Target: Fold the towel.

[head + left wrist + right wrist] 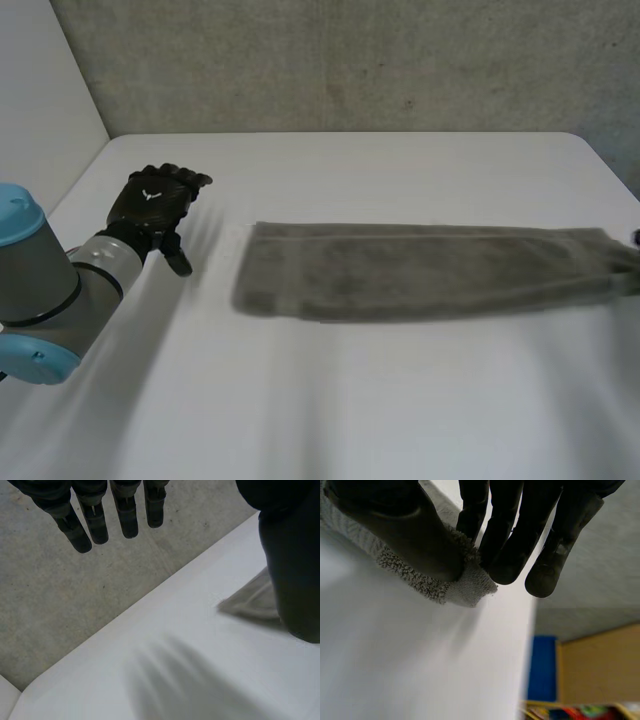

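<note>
I'm pinching an end corner of the towel (420,270) in my right hand (405,535); my left hand (150,205) is hovering, fingers straight, off its other end; likely carrying the corner across next.

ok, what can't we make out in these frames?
- Head view: the towel end on the robot's right is cut off by the picture edge; layer count blurred.
- Left wrist view: the left hand covers the towel beyond one corner.
- Right wrist view: the right hand pinches a corner, hiding the cloth under its thumb.
</note>
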Robot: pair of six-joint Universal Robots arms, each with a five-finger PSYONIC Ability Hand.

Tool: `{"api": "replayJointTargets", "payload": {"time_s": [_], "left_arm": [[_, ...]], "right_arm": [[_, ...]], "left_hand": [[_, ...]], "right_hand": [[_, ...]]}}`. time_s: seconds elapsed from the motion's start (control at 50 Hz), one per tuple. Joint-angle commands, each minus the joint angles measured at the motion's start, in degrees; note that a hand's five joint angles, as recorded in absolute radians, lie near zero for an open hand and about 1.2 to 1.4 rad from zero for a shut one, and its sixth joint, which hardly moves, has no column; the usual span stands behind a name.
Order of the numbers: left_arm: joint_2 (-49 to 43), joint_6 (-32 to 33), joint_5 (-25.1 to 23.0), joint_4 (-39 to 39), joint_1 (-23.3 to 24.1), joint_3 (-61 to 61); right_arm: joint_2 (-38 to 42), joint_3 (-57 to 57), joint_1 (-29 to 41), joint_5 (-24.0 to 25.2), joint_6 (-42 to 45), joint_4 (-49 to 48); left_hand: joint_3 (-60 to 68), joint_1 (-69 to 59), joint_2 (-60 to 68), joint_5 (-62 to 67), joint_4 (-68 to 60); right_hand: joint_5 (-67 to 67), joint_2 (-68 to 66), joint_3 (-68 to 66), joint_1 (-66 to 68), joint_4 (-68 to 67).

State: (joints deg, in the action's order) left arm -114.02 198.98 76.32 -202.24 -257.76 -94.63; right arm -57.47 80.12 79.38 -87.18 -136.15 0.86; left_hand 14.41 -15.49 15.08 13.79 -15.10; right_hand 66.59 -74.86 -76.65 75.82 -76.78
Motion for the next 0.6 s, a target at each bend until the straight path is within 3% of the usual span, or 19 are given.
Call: {"api": "replayJointTargets", "payload": {"time_s": [0.02,0.16,0.2,0.22,0.26,0.32,0.36,0.48,0.56,0.58,0.6], "left_arm": [[0.9,-0.2,0.1,0.0,-0.2,-0.1],[1.3,-0.3,0.3,0.0,-0.2,-0.1],[1.3,-0.3,0.3,0.0,-0.2,-0.1],[1.3,-0.3,0.3,0.0,-0.2,-0.1],[1.3,-0.3,0.3,0.0,-0.1,-0.1],[1.3,-0.3,0.3,0.0,-0.2,-0.2],[1.3,-0.3,0.4,0.0,-0.2,-0.2],[1.3,-0.3,0.3,0.0,-0.2,-0.3],[1.2,-0.3,0.2,0.0,-0.2,-0.4],[1.2,-0.3,0.2,0.0,-0.2,-0.4],[1.2,-0.3,0.2,0.0,-0.2,-0.4]], "right_arm": [[-0.7,-9.0,-0.5,-2.6,2.3,1.3],[-3.8,-15.0,14.3,-3.1,-4.3,1.7],[-4.1,-16.8,24.5,-2.8,-5.3,1.3],[-4.1,-16.8,24.5,-2.8,-5.3,1.3],[-3.5,-18.2,34.2,-2.9,-5.4,0.4],[-3.0,-18.3,38.4,-2.8,-5.4,-0.4],[-0.4,-18.2,45.7,-2.5,-5.0,-2.3],[6.9,-17.5,54.0,-2.6,-3.1,-2.4],[9.2,-17.4,55.9,-3.1,-2.0,-2.3],[9.7,-17.3,56.5,-3.3,-1.4,-2.3],[9.7,-17.3,56.5,-3.3,-1.4,-2.3]], "left_hand": [[-1.8,2.9,-2.5,-11.2,2.5],[-1.8,2.9,-2.5,-11.2,2.5],[-2.0,3.1,-2.7,-11.4,2.7],[-1.8,2.9,-2.5,-11.2,2.5],[-1.8,2.9,-2.5,-11.2,2.5],[-1.8,2.9,-2.5,-11.2,2.5],[-1.8,2.9,-2.5,-11.2,2.5],[-1.8,2.9,-2.5,-11.2,2.5],[-1.8,2.9,-2.5,-11.2,2.5],[-1.8,2.9,-2.5,-11.2,2.5],[-1.8,2.9,-2.5,-11.2,2.5]], "right_hand": [[3.4,-5.1,-3.4,4.2,-3.2],[3.4,-5.1,-3.4,4.2,-3.2],[3.4,-5.1,-3.4,4.2,-3.2],[3.4,-5.1,-3.4,4.2,-3.2],[3.4,-5.1,-3.4,4.2,-3.2],[3.4,-5.1,-3.4,4.2,-3.2],[3.4,-5.1,-3.4,4.2,-3.2],[3.4,-5.1,-3.4,4.2,-3.2],[3.4,-5.1,-3.4,4.2,-3.2],[-14.0,12.3,14.1,-13.2,14.2],[-14.2,12.5,14.2,-13.4,14.4]]}}
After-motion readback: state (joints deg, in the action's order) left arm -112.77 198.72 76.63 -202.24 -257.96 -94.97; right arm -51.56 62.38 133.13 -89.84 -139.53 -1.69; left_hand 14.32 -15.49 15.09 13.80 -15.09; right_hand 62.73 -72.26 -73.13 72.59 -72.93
